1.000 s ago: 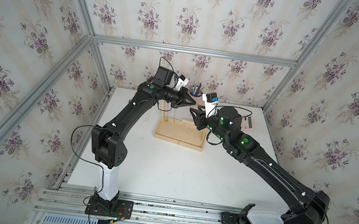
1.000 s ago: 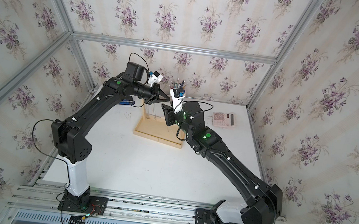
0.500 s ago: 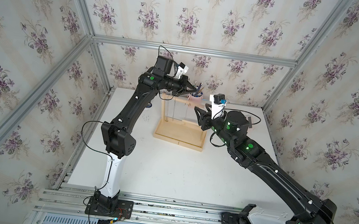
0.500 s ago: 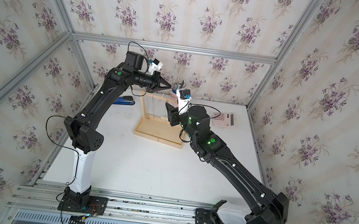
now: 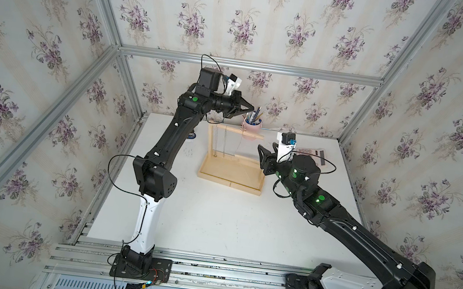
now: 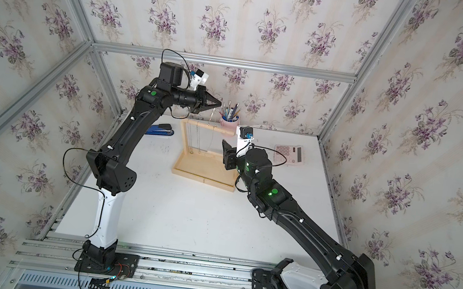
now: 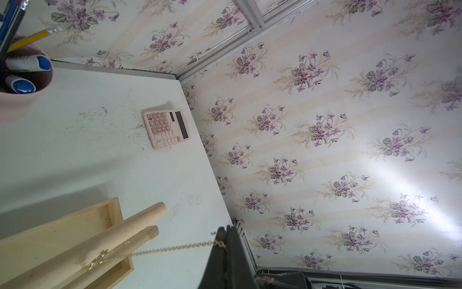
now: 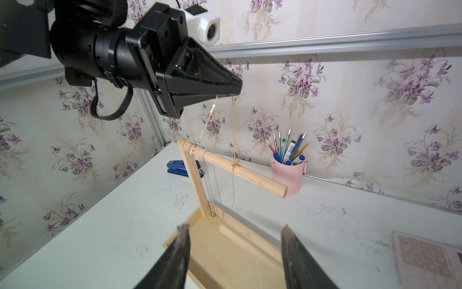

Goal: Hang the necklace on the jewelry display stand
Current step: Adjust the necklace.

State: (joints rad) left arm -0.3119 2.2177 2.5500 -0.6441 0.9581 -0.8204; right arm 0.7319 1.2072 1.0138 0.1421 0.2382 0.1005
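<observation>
At the left gripper the jaws are pressed together on the necklace (a fine gold link chain). Two strands run down from the closed tip. One strand meets the top bar close to the post. The other meets the bar at about mid-length, where a small charm lies on the wood. Fine chain also hangs below the bar toward the tray base; which strands belong to the held necklace cannot be told.

The jewelry display stand is pale, smooth wood and stands at the back of the white table. The post is square in section and upright at the tray's left rear corner. The bar is a round dowel with its long axis horizontal. Its free end points to the robot's right, toward the pink pen cup.

The left arm is raised high, with the wrist level and the gripper pointing right, above the bar. The right arm reaches forward and is also held high. The right gripper faces the stand at the tray's right end, and its fingers are spread wide with nothing between them.

A pink calculator lies near the right rear corner. A blue stapler lies behind the post.
</observation>
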